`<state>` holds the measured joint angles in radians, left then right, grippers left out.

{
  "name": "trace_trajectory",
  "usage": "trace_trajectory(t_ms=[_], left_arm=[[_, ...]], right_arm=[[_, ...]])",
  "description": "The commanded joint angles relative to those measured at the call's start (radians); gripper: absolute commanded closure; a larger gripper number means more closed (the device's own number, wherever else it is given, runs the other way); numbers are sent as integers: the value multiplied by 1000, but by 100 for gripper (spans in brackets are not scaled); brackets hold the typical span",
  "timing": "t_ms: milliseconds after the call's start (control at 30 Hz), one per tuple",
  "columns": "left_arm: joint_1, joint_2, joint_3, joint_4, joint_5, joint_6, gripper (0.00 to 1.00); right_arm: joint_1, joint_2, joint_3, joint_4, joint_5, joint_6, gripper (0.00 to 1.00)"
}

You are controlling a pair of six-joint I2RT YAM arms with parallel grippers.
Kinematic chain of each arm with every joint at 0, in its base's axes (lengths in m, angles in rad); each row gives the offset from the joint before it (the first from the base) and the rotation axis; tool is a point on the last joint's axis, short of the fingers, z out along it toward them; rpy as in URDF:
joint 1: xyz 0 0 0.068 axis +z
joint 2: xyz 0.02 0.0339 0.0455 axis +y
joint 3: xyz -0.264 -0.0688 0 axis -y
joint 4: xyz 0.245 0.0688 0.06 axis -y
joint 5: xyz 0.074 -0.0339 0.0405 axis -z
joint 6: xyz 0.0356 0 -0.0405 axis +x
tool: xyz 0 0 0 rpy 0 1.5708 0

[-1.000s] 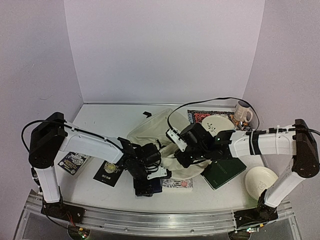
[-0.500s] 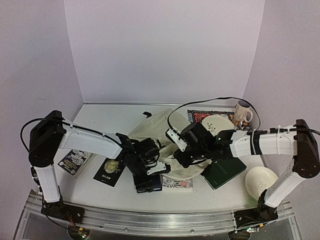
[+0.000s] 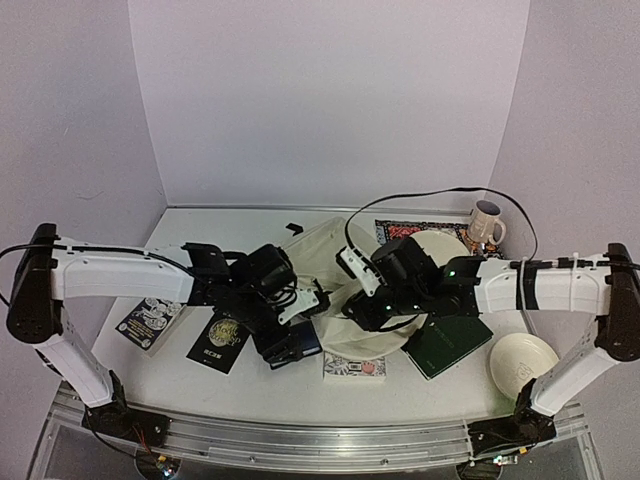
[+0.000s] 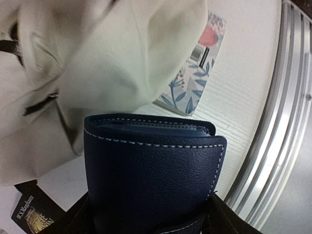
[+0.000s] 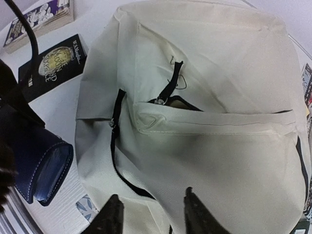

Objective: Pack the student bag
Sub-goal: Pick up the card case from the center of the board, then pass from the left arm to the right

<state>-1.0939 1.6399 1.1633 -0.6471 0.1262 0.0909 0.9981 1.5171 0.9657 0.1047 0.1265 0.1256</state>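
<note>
Surface [image 3: 215, 232] bare at far left corner. Student bag [image 3: 310, 255] blocks centre; black book [image 3: 218, 343], floral book [image 3: 355, 366] line near edge (plate [image 3: 523, 362] and mug [image 3: 487, 222] crowd right edge).

student bag [image 5: 219, 146] — matt cream cloth, wallet [image 4: 151, 180] — grained navy leather

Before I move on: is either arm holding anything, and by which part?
The left fingers clamp the blue wallet at its end nearest the wrist. The right fingers stand apart over the bag, holding nothing.
</note>
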Motion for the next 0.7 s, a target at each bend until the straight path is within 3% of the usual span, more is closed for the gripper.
trace_trajectory(t_ms=[0, 167, 467, 667], left_arm=[[3, -86, 69, 21, -79, -140, 34], [3, -60, 116, 43, -192, -282, 33], [3, -41, 112, 194, -260, -501, 32], [0, -39, 85, 320, -216, -582, 32]], right_arm=[[1, -79, 7, 0, -25, 109, 51], [0, -107, 23, 6, -36, 212, 43], [0, -210, -58, 153, -45, 404, 30], [-3, -235, -95, 237, -64, 517, 24]])
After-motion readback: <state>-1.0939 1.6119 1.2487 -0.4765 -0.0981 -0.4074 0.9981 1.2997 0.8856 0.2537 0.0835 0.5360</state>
